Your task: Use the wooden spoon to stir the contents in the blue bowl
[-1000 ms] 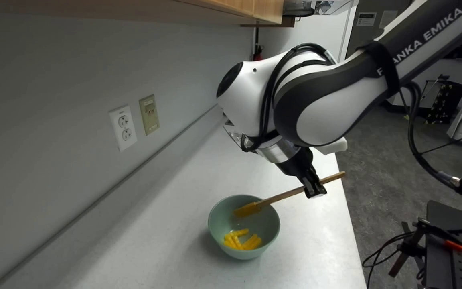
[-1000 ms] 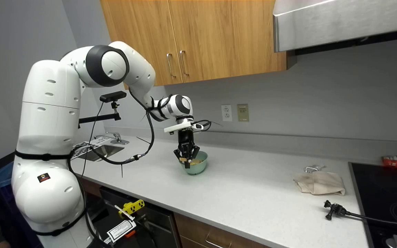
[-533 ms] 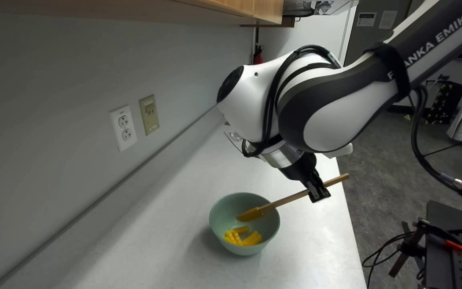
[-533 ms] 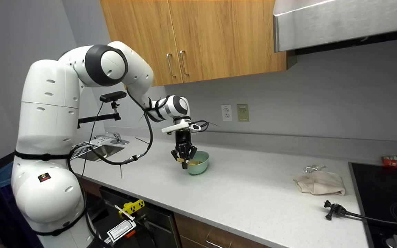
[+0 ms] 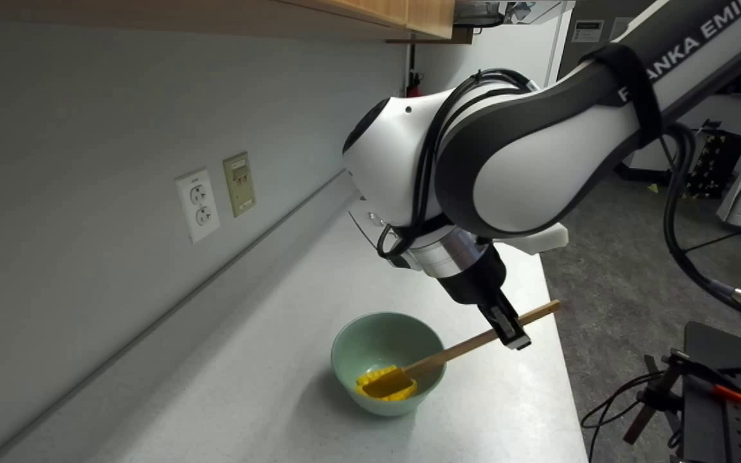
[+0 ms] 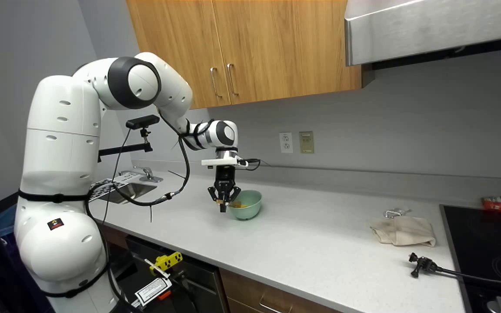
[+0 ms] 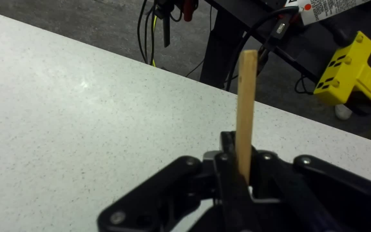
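A: Start at the end of the arm (image 5: 541, 177). How does the gripper (image 5: 513, 335) stand?

B: It's clamped on the handle of the wooden spoon (image 5: 464, 346), just beside the bowl and outside its rim. In the wrist view the pale handle stands between its two sides, with the tip sticking out past them.

A: Where does the spoon's other end go?

B: The handle slopes down over the rim into the blue bowl (image 5: 377, 337). The flat yellow head is inside, low down. Whether handle and rim touch, I can't tell.

A: And under the head?

B: The contents (image 5: 370, 373), bright yellow pieces at the bottom of the bowl. The head hides part of them. I can't tell whether it presses on them.

A: What's the bowl on?

B: It stands upright on the pale counter (image 5: 248, 399).

A: Further off?

B: On the grey wall (image 5: 87, 161), a white outlet (image 5: 197, 205) sits just beside a beige plate (image 5: 240, 184).

A: And farthest?

B: In an exterior view, a folded cloth (image 6: 405, 231) lies well apart from the bowl, near the black cooktop (image 6: 494, 243), which is farther away again.
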`<state>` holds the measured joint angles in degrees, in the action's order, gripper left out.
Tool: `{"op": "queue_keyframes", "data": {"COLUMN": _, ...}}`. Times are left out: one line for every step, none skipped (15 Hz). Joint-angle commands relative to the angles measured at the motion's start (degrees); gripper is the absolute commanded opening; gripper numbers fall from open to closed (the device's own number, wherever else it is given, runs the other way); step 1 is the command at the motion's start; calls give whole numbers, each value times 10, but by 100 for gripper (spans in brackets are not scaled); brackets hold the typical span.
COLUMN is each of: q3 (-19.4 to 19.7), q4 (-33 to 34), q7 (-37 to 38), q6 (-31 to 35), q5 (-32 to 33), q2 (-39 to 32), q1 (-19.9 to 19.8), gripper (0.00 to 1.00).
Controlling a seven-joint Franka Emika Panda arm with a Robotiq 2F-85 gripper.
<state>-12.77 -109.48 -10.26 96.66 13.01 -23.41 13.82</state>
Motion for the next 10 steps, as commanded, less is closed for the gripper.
{"op": "queue_keyframes", "data": {"q3": -2, "q4": -1, "q7": -20, "q6": 8, "q5": -18, "q2": 7, "q1": -7, "gripper": 2}}
{"op": "queue_keyframes", "data": {"q3": 6, "q4": -3, "q7": 5, "q6": 11, "q5": 7, "q2": 6, "q1": 2, "gripper": 2}}
{"op": "queue_keyframes", "data": {"q3": 8, "q4": -3, "q7": 11, "q6": 12, "q5": 18, "q2": 4, "q1": 4, "gripper": 2}}
{"op": "queue_keyframes", "data": {"q3": 12, "q4": -2, "q7": 25, "q6": 12, "q5": 31, "q2": 1, "q1": 8, "gripper": 2}}
{"op": "queue_keyframes", "data": {"q3": 16, "q4": -3, "q7": 38, "q6": 12, "q5": 50, "q2": 0, "q1": 12, "gripper": 2}}
{"op": "queue_keyframes", "data": {"q3": 20, "q4": -4, "q7": 54, "q6": 7, "q5": 72, "q2": -2, "q1": 17, "gripper": 2}}
{"op": "queue_keyframes", "data": {"q3": 23, "q4": -5, "q7": 70, "q6": 7, "q5": 92, "q2": -2, "q1": 19, "gripper": 2}}
{"op": "queue_keyframes", "data": {"q3": 26, "q4": -6, "q7": 84, "q6": 6, "q5": 108, "q2": -1, "q1": 21, "gripper": 2}}
{"op": "queue_keyframes", "data": {"q3": 27, "q4": -7, "q7": 95, "q6": 6, "q5": 116, "q2": -1, "q1": 21, "gripper": 2}}
{"op": "queue_keyframes", "data": {"q3": 27, "q4": -9, "q7": 103, "q6": 8, "q5": 118, "q2": 2, "q1": 20, "gripper": 2}}
